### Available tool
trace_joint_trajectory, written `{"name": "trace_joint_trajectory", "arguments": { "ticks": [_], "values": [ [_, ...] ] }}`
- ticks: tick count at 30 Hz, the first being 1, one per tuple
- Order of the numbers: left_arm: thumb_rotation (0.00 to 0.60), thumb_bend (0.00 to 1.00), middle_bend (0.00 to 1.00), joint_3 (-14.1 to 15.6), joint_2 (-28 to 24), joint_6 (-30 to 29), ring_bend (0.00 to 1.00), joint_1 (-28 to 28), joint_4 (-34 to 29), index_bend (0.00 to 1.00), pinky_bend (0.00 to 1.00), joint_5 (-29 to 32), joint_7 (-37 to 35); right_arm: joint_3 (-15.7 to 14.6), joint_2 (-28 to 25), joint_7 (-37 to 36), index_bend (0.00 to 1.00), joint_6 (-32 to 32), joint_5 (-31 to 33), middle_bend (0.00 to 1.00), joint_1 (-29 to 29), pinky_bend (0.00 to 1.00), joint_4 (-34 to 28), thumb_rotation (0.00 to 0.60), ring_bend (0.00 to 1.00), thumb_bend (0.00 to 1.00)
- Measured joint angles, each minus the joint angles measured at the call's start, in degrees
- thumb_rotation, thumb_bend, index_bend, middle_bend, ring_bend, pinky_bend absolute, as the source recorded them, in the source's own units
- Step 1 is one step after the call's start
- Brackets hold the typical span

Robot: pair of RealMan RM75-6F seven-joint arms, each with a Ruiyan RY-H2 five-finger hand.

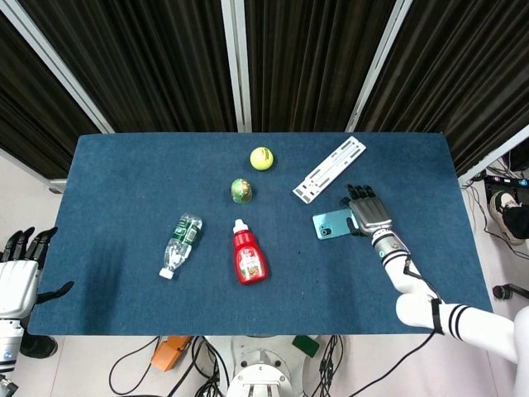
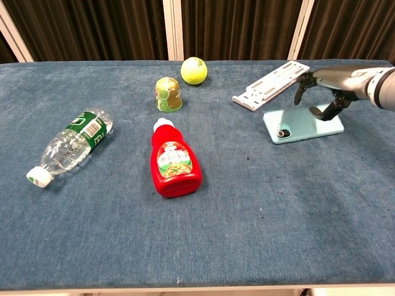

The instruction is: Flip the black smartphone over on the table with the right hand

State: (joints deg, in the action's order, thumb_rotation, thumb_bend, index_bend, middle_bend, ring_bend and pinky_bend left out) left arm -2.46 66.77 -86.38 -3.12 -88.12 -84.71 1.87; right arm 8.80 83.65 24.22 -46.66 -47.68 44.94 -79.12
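Note:
The smartphone (image 1: 333, 223) (image 2: 302, 126) lies flat on the blue table (image 1: 124, 182), right of the middle. Its teal back faces up and the camera lens sits at its left end. My right hand (image 1: 369, 217) (image 2: 330, 86) hovers over the phone's right end with its fingers arched downward and spread. The thumb tip is at the phone's surface, and nothing is clasped between the fingers. My left hand (image 1: 16, 273) hangs off the table's left edge with its fingers apart and nothing in it.
A white slotted stand (image 1: 329, 170) (image 2: 271, 84) lies just behind the phone. A red sauce bottle (image 1: 248, 256) (image 2: 173, 163), a clear water bottle (image 1: 180, 244) (image 2: 71, 145), a green-yellow figure (image 1: 241, 191) and a tennis ball (image 1: 262, 158) lie left of the phone.

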Motion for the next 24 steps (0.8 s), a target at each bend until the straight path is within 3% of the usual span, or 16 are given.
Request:
{"name": "trace_joint_trajectory", "arguments": {
  "ticks": [7,11,13,19,24],
  "values": [
    [0.6,0.12,0.13,-0.2,0.2,-0.4,0.05,-0.1,0.3,0.08,0.0,-0.3,-0.5,-0.4,-4.3,-2.1,0.21,-10.0,-4.6,0.03,-4.8,0.02,-5.6,0.6,0.0,0.68],
    [0.6,0.12,0.13,-0.1,0.4,-0.7,0.05,0.0,0.3,0.08,0.0,-0.6,-0.6,-1.5,-7.7,-4.1,0.1,-18.7,-9.5,0.03,-9.8,0.02,-10.1,0.6,0.0,0.4],
    [0.6,0.12,0.13,-0.1,0.4,-0.9,0.05,0.0,0.3,0.08,0.0,-0.8,-0.6,-2.4,-9.7,-5.6,0.06,-24.1,-12.8,0.03,-13.1,0.02,-12.6,0.6,0.0,0.34],
    [0.6,0.12,0.13,0.0,0.4,-1.4,0.05,0.3,0.0,0.08,0.0,-1.0,-0.6,-7.0,-15.6,-10.9,0.02,-38.2,-23.0,0.0,-24.7,0.0,-18.4,0.6,0.0,0.33],
    [0.6,0.12,0.13,0.1,0.4,-1.3,0.05,0.3,-0.2,0.08,0.0,-1.2,-0.3,-10.5,-19.1,-13.9,0.02,-42.6,-27.6,0.0,-31.4,0.0,-20.4,0.6,0.0,0.33]
  ]
}}
